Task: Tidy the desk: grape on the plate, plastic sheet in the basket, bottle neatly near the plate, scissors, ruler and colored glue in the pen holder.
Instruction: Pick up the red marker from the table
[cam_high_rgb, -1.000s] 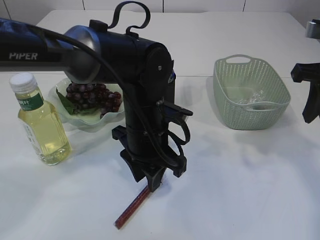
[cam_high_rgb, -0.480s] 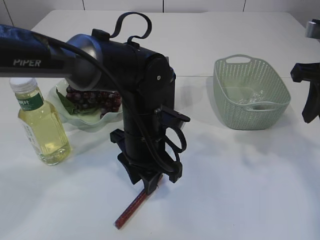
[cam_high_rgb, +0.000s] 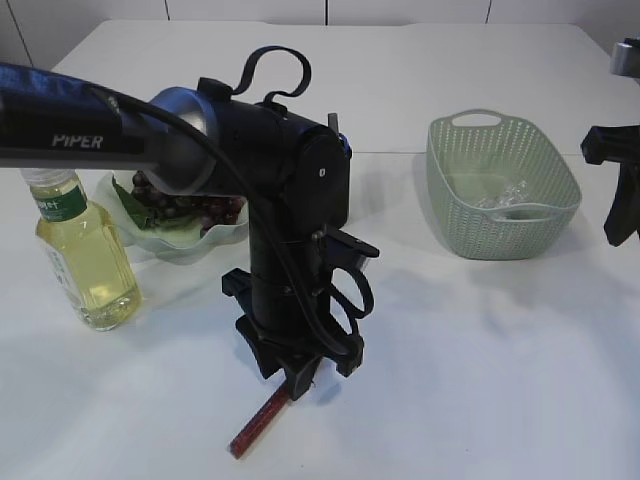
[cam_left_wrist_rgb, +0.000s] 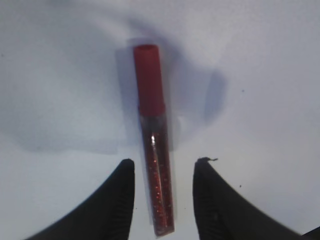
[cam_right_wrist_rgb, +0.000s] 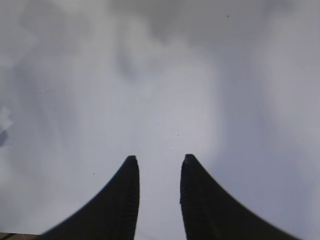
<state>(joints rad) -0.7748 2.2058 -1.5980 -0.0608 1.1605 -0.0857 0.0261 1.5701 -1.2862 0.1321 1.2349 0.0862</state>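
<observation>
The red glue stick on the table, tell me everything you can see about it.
The colored glue is a slim clear tube of red glitter with a solid red cap, plastic by the look of it. It lies flat on the white table. The left gripper straddles its lower half, jaws open on either side, not touching it.

Robot lab tabletop, plain white table (cam_high_rgb: 480, 360), white panelled wall behind it, black PIPER-branded arm (cam_high_rgb: 80, 130) over the table, staged household props.

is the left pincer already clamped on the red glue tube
No, in the left wrist view the left pincer stands open, with a gap showing on each side of the red glue tube, which lies flat on the table.
</observation>
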